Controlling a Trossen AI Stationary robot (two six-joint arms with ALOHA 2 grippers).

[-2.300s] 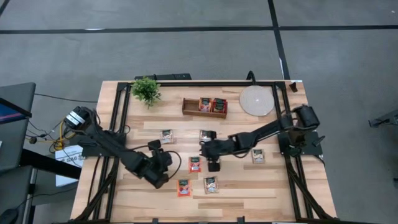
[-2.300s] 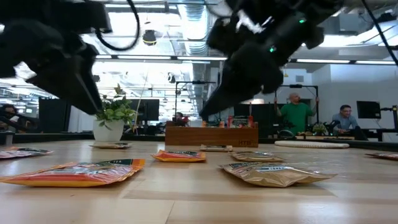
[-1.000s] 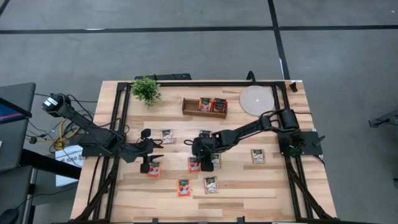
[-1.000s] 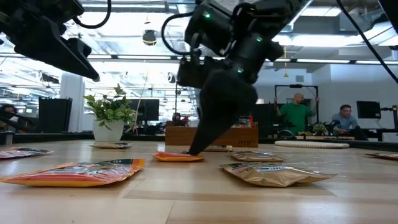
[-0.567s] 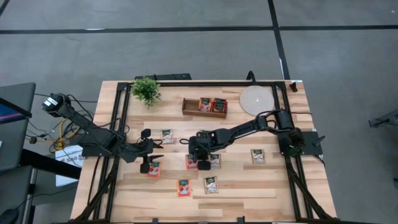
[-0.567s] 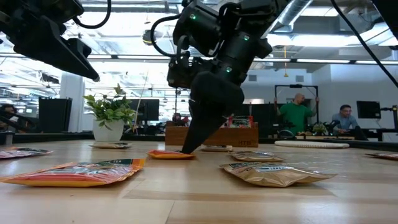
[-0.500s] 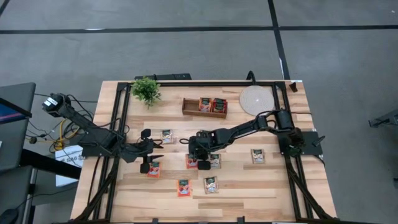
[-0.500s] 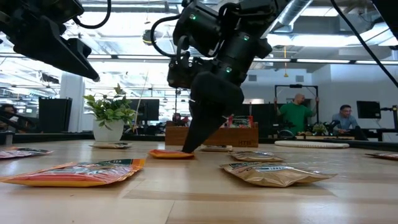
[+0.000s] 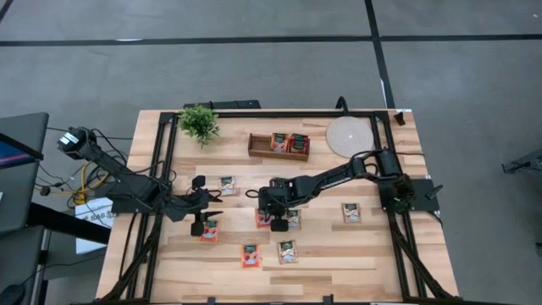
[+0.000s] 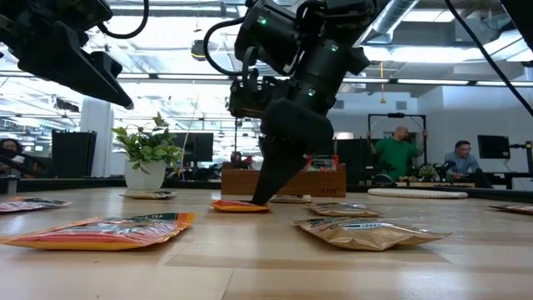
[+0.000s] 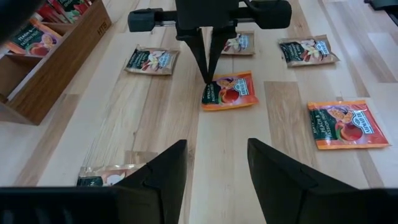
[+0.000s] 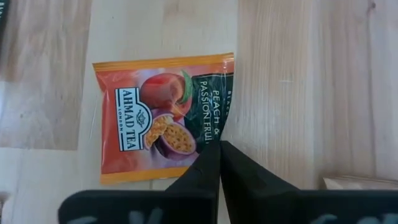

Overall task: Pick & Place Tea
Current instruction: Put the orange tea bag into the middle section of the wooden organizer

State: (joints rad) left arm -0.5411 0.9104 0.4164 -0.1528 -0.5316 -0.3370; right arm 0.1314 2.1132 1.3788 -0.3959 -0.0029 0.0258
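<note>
Tea sachets [image 9: 287, 251] are lying scattered across the desk [image 9: 339, 258]; behind them a tray [image 9: 279, 144] is sitting between a plant [image 9: 199, 123] and a disc [image 9: 349, 135].

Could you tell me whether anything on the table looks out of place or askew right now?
Nothing is spilled or damaged. The tea sachets lie loose on the table at mixed angles. The right gripper has its jaws shut at the dark edge of an orange sachet, which looks slightly lifted there.

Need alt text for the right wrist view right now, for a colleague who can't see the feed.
The right gripper is shut on the dark-banded edge of an orange peach and passion fruit tea sachet lying flat on the wooden table.
</note>
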